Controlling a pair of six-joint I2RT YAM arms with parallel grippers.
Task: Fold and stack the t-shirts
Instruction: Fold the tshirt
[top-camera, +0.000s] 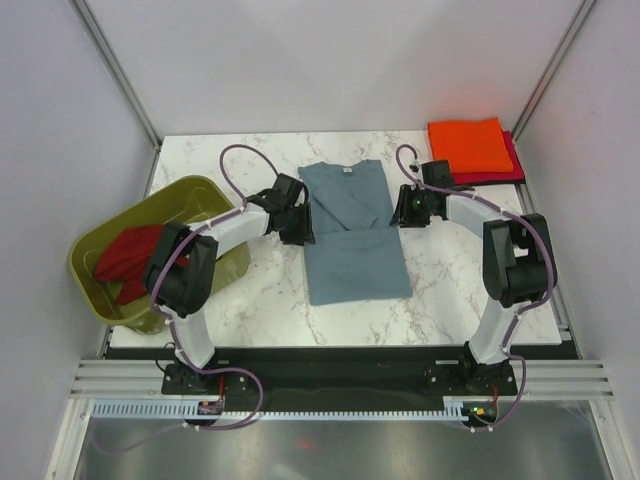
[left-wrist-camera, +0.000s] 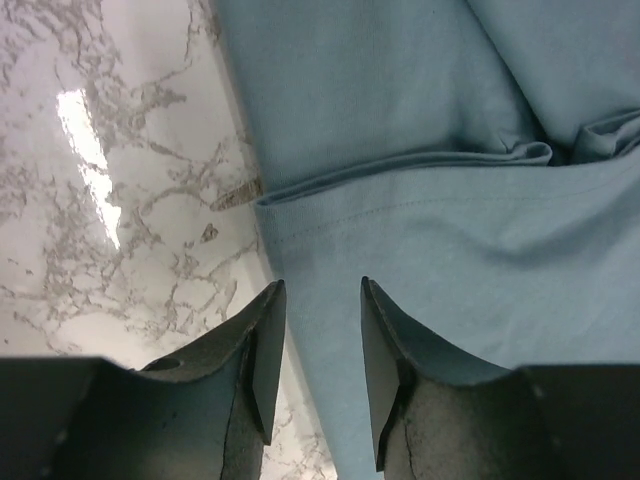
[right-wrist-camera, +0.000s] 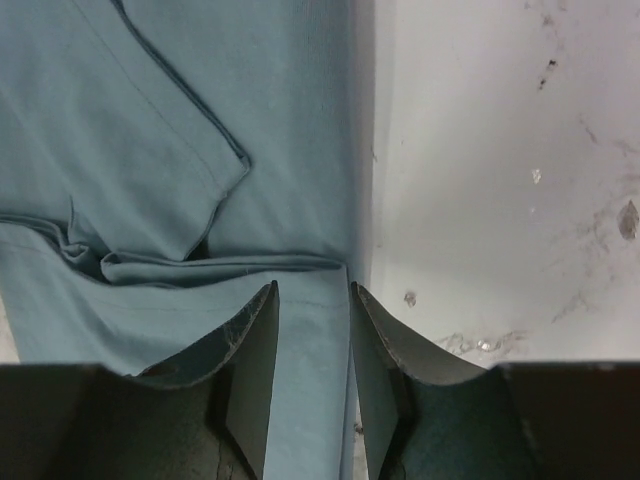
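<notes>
Jaws go unseen from above; only the wrist views show the left gripper (left-wrist-camera: 320, 285) and right gripper (right-wrist-camera: 312, 287) standing parted over opposite side edges of the slate blue-grey t-shirt (top-camera: 350, 225) lying mid-frame. Upper right, the orange t-shirt (top-camera: 467, 143) hides most of the magenta-red t-shirt (top-camera: 512, 162).

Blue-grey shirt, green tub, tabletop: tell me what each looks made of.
Blue-grey shirt: soft matte knit cloth, probably cotton; stitched hems, soft creases.
Green tub: likely plastic; smooth, stiff olive walls with slight sheen.
Tabletop: glossy marble-look white with grey veins and glare; real stone or laminate, cannot tell.
</notes>
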